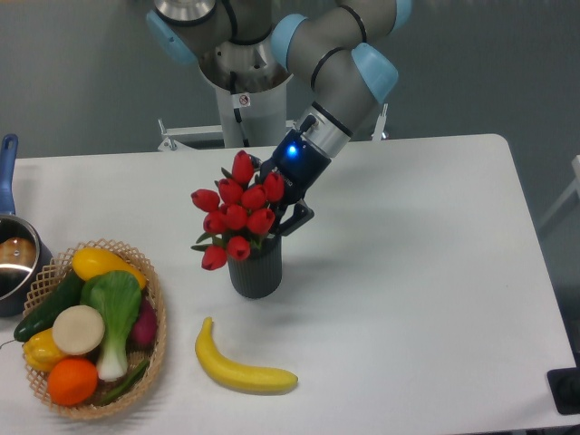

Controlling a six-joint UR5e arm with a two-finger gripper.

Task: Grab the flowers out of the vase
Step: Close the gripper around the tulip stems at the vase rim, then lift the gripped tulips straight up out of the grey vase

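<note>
The flowers [237,217], a bunch of red tulip buds with small green leaves, stand in the dark grey ribbed vase [255,271] near the middle of the table. My gripper [279,192] reaches down from the upper right and sits behind the bunch's right side. One dark finger [297,216] shows at the lower right of the buds and the other at their top. The fingers look closed on the bunch. The stems are hidden inside the vase.
A yellow banana [240,367] lies in front of the vase. A wicker basket [154,349] of vegetables and fruit sits at the front left. A metal pot [14,258] with a blue handle stands at the left edge.
</note>
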